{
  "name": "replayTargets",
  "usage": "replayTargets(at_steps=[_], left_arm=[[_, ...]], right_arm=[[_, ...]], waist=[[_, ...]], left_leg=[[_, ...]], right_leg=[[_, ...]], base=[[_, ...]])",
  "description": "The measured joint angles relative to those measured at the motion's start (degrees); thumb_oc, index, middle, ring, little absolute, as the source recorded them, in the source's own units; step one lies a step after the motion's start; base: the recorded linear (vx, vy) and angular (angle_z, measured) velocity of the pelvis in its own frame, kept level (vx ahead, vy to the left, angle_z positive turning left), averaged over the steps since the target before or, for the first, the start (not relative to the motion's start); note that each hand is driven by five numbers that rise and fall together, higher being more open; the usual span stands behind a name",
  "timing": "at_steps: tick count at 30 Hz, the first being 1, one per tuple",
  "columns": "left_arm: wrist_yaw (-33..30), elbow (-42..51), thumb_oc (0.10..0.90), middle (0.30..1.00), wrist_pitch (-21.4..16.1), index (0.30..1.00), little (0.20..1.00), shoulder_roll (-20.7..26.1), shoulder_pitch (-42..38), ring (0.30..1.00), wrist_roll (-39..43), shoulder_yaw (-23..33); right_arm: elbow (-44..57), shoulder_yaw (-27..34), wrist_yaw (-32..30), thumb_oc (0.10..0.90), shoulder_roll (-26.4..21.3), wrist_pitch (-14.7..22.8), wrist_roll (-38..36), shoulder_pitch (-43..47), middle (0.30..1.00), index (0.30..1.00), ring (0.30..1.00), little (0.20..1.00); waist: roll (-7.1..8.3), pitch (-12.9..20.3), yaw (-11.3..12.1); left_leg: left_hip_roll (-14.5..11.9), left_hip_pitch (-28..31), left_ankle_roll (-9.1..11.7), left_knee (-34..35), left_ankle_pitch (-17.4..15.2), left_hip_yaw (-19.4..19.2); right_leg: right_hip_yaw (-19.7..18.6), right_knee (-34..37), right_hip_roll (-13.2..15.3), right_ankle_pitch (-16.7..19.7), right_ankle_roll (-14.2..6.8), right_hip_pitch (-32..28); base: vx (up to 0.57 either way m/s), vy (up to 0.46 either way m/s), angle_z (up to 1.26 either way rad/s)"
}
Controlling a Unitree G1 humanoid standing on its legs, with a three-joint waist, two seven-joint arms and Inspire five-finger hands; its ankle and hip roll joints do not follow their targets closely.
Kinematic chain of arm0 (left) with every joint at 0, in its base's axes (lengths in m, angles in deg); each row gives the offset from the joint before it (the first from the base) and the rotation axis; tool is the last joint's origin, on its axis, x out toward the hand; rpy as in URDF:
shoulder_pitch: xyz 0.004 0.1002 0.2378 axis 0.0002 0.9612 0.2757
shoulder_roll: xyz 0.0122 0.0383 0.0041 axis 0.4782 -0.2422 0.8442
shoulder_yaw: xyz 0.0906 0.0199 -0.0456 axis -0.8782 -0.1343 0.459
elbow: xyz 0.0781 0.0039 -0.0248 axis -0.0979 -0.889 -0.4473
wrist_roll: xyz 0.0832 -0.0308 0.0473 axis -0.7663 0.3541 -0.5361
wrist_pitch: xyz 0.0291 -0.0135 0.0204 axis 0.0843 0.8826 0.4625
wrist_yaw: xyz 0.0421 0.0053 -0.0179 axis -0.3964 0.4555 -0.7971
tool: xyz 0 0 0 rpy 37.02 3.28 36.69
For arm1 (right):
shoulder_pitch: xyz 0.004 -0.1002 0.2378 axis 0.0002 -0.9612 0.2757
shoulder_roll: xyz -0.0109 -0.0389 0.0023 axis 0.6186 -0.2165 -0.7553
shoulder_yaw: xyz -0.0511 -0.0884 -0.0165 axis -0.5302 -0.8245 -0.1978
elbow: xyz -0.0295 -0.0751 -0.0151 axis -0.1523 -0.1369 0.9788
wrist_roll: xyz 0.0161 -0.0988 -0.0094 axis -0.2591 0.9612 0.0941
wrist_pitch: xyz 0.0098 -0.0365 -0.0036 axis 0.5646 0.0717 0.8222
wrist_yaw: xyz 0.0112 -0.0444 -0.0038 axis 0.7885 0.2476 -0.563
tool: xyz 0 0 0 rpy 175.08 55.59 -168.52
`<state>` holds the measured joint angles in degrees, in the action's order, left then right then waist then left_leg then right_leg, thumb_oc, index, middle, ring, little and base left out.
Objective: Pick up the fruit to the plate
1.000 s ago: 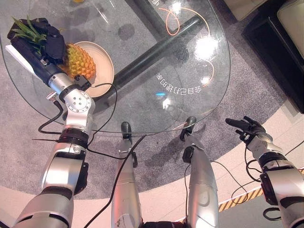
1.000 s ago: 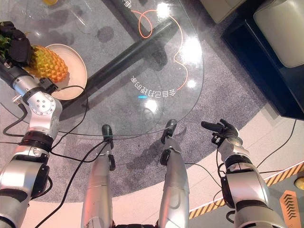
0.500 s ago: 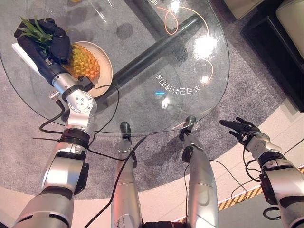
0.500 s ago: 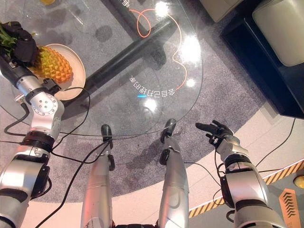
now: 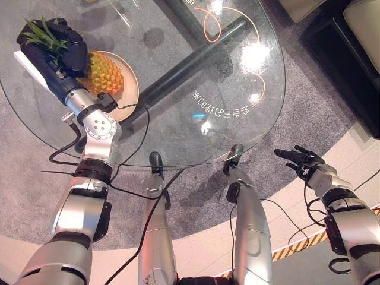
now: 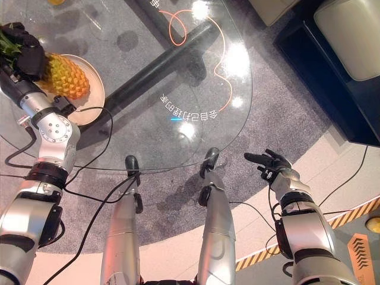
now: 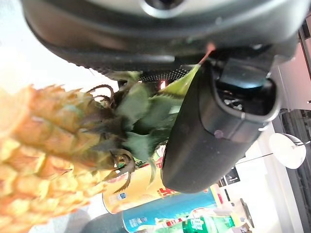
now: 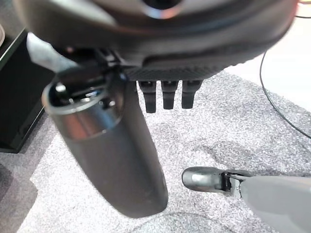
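The glass surface carries a plate at its left end, and the pineapple lies on that plate. Left hand is curled round the pineapple's leafy crown. Right hand hangs off past the surface over the carpet, fingers relaxed, holding nothing.

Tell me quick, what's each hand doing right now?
Left hand: shut on the pineapple's leafy crown, fruit over the plate.
Right hand: open, holding nothing, out beside the glass table.
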<state>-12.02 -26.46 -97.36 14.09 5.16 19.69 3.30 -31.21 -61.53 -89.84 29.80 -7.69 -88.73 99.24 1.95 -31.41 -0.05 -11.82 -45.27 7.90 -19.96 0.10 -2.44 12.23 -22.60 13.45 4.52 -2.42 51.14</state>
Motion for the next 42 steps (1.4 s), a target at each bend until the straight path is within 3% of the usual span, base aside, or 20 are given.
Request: replayTargets(at_steps=[2, 6, 8, 15, 24, 28, 29, 31, 42], left_arm=[[0.0, 0.0, 0.226, 0.408, 0.0, 0.408, 0.326, 0.0, 0.0, 0.408, 0.0, 0.0], [0.0, 0.0, 0.240, 0.420, 0.0, 0.420, 0.340, 0.0, 0.0, 0.420, 0.0, -0.9], [-0.1, 0.0, 0.196, 0.382, 0.0, 0.382, 0.296, 0.0, 0.0, 0.382, 0.0, -1.7], [-0.1, 0.0, 0.210, 0.394, 0.0, 0.394, 0.310, 0.0, 0.0, 0.394, 0.0, -1.8], [-0.4, 0.0, 0.391, 0.549, -0.1, 0.549, 0.491, 0.2, -0.1, 0.549, 0.0, -1.7], [-0.7, 0.0, 0.594, 0.724, -0.1, 0.724, 0.694, 0.6, -0.2, 0.724, -0.1, -1.7], [-1.2, 0.0, 0.729, 0.839, -0.1, 0.839, 0.829, 0.8, -0.2, 0.839, -0.2, -1.7], [-1.8, 0.0, 0.800, 0.900, -0.1, 0.900, 0.900, 1.0, -0.2, 0.900, -0.2, -1.7], [-1.9, 0.1, 0.800, 0.900, -1.0, 0.900, 0.900, 1.7, -0.2, 0.900, -0.2, -1.6]], right_arm=[[0.0, 0.0, 0.0, 0.800, 0.0, 0.1, 0.0, 0.2, 0.900, 0.900, 0.900, 0.900], [0.0, 0.0, 0.0, 0.800, 0.0, 0.2, 0.0, 0.4, 0.900, 0.900, 0.900, 0.900], [0.0, 0.0, 0.0, 0.800, 0.0, 0.2, 0.0, 0.4, 0.900, 0.900, 0.900, 0.900], [0.0, 0.0, -0.1, 0.800, 0.0, 0.2, 0.0, 0.4, 0.900, 0.900, 0.900, 0.900], [0.0, 0.0, -0.1, 0.800, 0.0, 0.6, 0.0, 0.5, 0.900, 0.900, 0.900, 0.900], [0.0, 0.0, -0.1, 0.800, 0.0, 0.6, 0.0, 0.6, 0.900, 0.900, 0.900, 0.900], [0.0, 0.0, -0.1, 0.800, 0.0, 0.6, 0.0, 0.6, 0.900, 0.900, 0.900, 0.900], [0.0, 0.0, -0.1, 0.800, 0.0, 0.7, 0.0, 0.6, 0.900, 0.900, 0.900, 0.900], [0.0, 0.0, -0.2, 0.800, 0.0, 0.7, 0.0, 0.6, 0.900, 0.900, 0.900, 0.900]], waist=[[0.00, 0.0, 0.0], [0.00, 0.0, 0.0], [0.00, 0.0, 0.1], [0.00, 0.0, 0.0], [0.00, 0.0, 0.2], [0.00, 0.0, 0.2], [0.00, 0.0, 0.2], [0.00, 0.0, 0.3], [0.01, 0.0, 1.4]], left_leg=[[0.0, 0.0, 0.0, 0.0, 0.0, 0.0], [0.0, -0.1, 0.0, 0.1, 0.0, 0.0], [0.0, -0.1, 0.0, 0.1, 0.0, 0.0], [0.0, -0.3, 0.0, 0.1, 0.0, 0.0], [0.1, -0.5, 0.0, 0.1, 0.0, 0.0], [0.1, -0.6, 0.0, 0.1, 0.0, 0.0], [0.1, -0.6, 0.0, 0.1, 0.0, 0.0], [0.1, -0.6, 0.0, 0.0, 0.0, 0.0], [0.1, -0.8, 0.0, -0.1, 0.0, 0.2]], right_leg=[[0.0, 0.1, 0.0, 0.0, 0.0, 0.0], [0.0, 0.1, 0.0, 0.0, 0.0, 0.0], [0.0, 0.1, 0.0, 0.0, 0.0, 0.1], [0.0, 0.3, 0.0, 0.0, 0.0, 0.2], [0.1, 0.6, 0.0, 0.2, -0.2, 0.2], [0.1, 0.8, 0.0, 0.3, -0.2, 0.2], [0.1, 0.8, 0.0, 0.3, -0.2, 0.2], [0.1, 0.8, 0.0, 0.3, -0.2, 0.2], [0.3, 0.8, 0.0, 0.4, -0.2, 0.2]], base=[[0.00, 0.000, 0.00], [0.00, 0.000, 0.00], [0.00, 0.000, 0.00], [0.00, 0.000, 0.00], [0.00, 0.000, 0.00], [0.00, 0.000, 0.00], [0.00, 0.000, 0.00], [0.00, 0.000, 0.00], [0.00, 0.000, 0.00]])
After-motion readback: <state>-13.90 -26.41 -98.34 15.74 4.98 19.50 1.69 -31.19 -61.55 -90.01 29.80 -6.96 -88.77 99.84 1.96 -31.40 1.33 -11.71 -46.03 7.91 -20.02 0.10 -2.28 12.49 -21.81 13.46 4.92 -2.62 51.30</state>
